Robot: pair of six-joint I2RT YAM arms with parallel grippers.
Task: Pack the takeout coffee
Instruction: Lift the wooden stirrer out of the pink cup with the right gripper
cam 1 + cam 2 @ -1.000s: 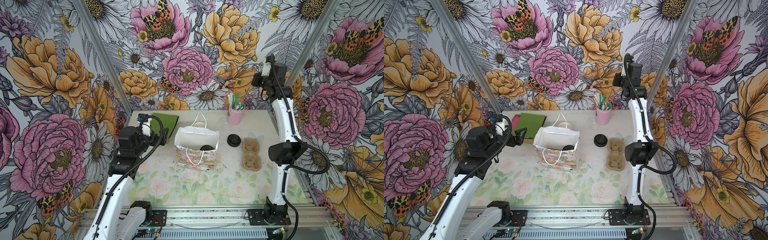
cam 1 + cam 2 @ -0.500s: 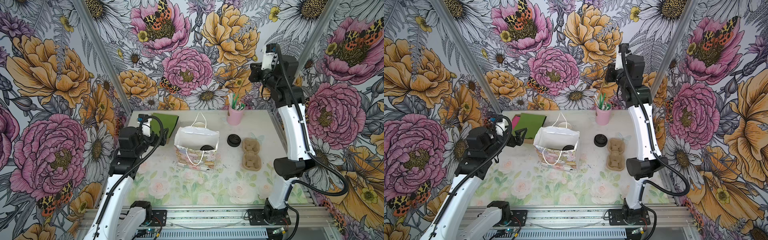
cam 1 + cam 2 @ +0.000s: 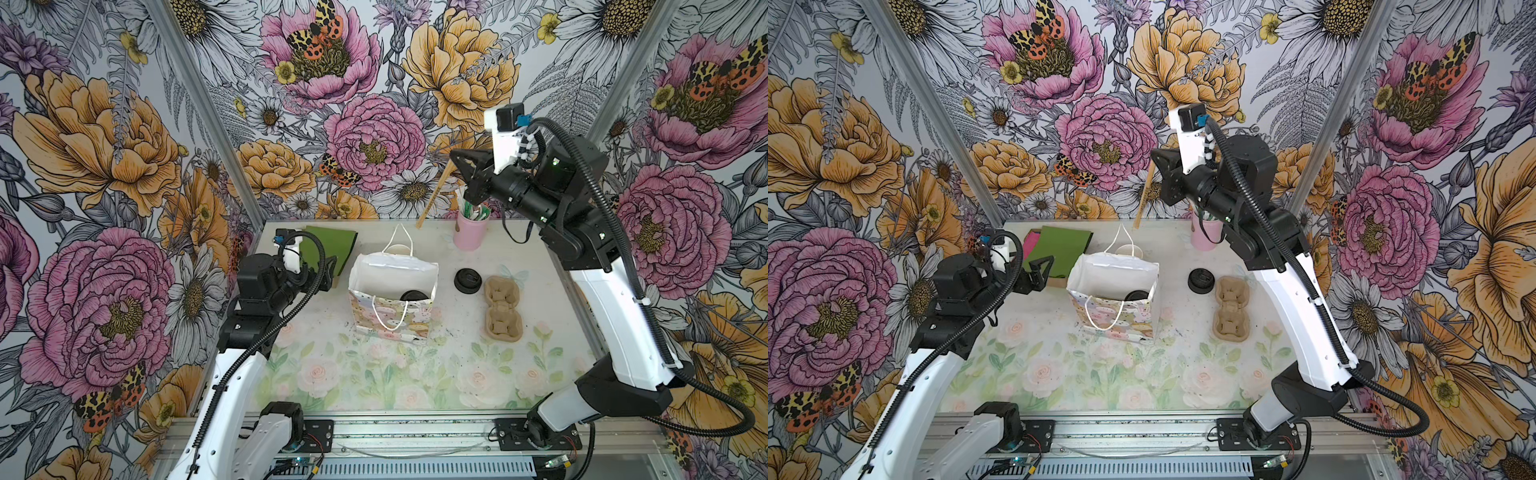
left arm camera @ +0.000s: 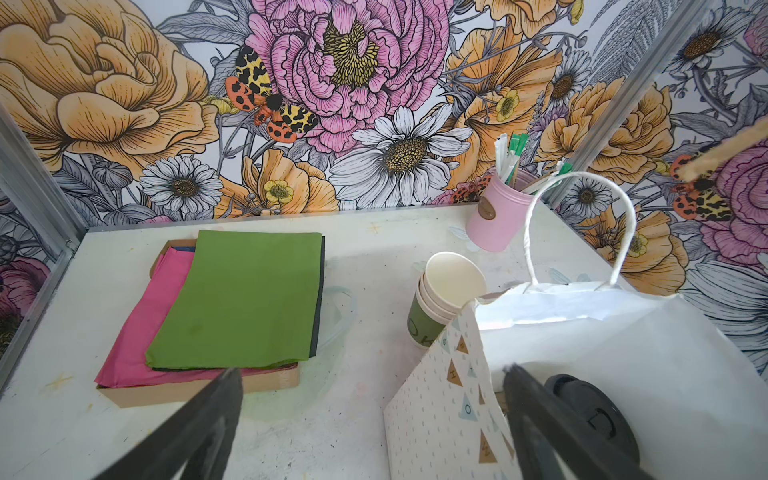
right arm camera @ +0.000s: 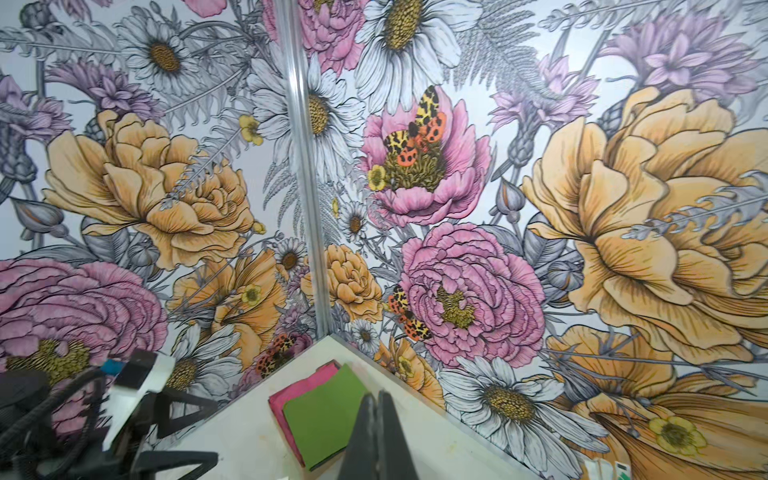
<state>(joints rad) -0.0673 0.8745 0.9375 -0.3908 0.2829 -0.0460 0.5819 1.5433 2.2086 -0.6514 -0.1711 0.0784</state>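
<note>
floral walls [image 3: 104, 145], pale rose-print table [image 3: 374, 374]

Bright, even light, soft shadows, sharp top views (wrist views bowed at edges, foreground blurred).

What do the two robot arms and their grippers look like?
The left arm and right arm have white links, black joints and a black ribbed hose each. Each wrist carries a white camera mount with a blue plug. The left gripper and right gripper have black triangular fingers.
</note>
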